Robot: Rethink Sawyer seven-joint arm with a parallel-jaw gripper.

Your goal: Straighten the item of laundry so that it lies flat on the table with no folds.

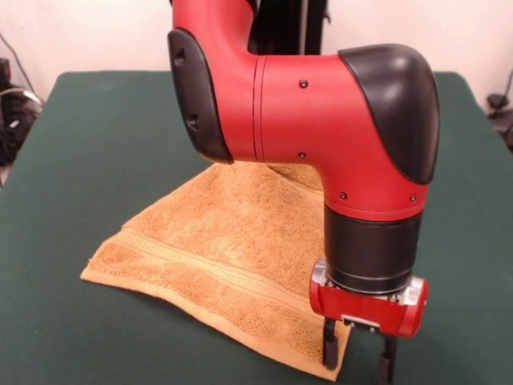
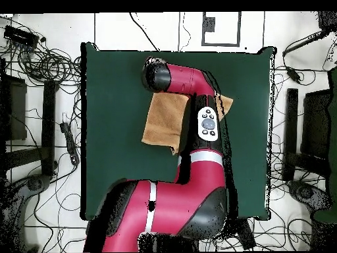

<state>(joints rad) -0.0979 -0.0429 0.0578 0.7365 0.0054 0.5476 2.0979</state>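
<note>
1. Towel [image 1: 232,241] is seen spread on the green tabletop [image 1: 96,144], partly hidden under the arm.
2. Gripper [image 1: 359,353] is lowered at the towel's corner; jaws stand parted, one on the cloth edge, one on bare tabletop.

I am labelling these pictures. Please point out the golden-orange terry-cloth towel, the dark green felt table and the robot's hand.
Golden-orange terry-cloth towel [image 1: 224,241]: front view, middle of cloth.
Dark green felt table [image 1: 96,144]: front view, bare top.
Hand [image 1: 359,357]: front view, between fingertips.
</note>
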